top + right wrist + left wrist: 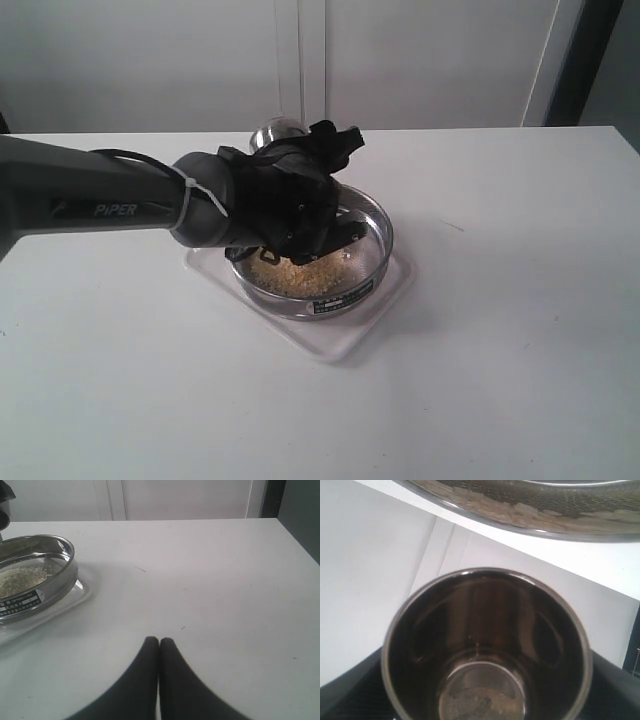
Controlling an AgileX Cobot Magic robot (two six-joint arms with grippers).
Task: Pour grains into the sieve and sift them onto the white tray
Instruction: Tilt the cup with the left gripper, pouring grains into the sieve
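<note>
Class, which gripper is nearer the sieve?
Left. The left gripper, holding a cup, is right above the sieve at its rim; the right gripper, shut, is over the table well off to its side.

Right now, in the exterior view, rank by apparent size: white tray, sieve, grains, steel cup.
1. white tray
2. sieve
3. grains
The steel cup is mostly hidden behind the left gripper, so I leave it unranked.

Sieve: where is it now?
Exterior view: the round stainless-steel sieve sits on the flat white plastic tray, centre of the white table, partly hidden by the left tool holding a small steel cup.
</note>
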